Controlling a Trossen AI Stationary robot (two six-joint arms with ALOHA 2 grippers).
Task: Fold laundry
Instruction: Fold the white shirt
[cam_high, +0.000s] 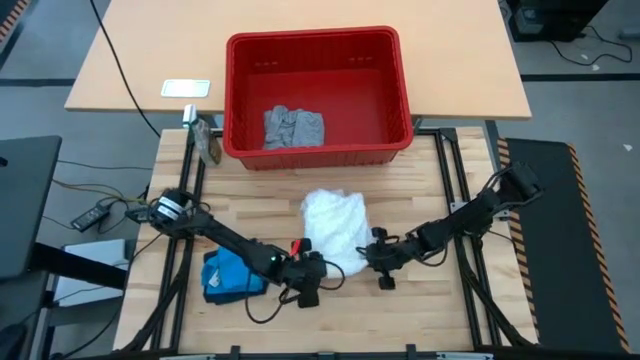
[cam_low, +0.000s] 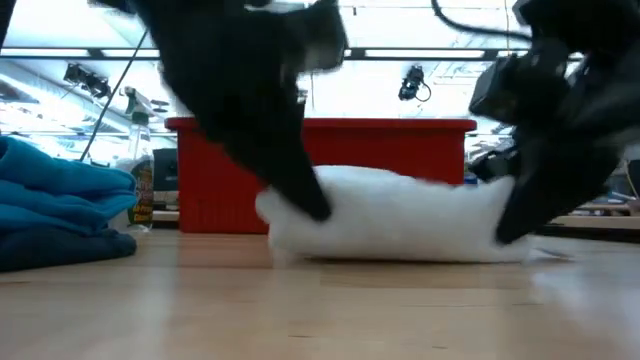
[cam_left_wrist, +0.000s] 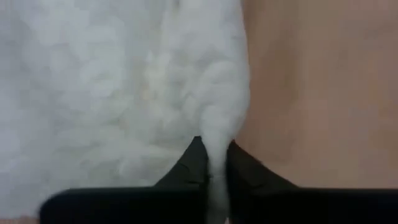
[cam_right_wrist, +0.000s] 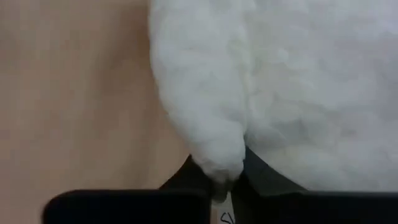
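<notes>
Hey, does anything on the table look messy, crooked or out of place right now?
Nothing stands out. The white garment lies rumpled mid-table, each near corner pinched by the left pincer and right pincer. A grey garment sits crumpled in the red basket, and the blue garment lies at the left.

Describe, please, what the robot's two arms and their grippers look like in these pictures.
Both arms are dark, slender and jointed. The left arm has a pale silvery ring near its base, a small red detail near its wrist and a thin black cable looping beside it. The left gripper and right gripper each end in two dark, tapering fingers on a black bar-shaped body.
</notes>
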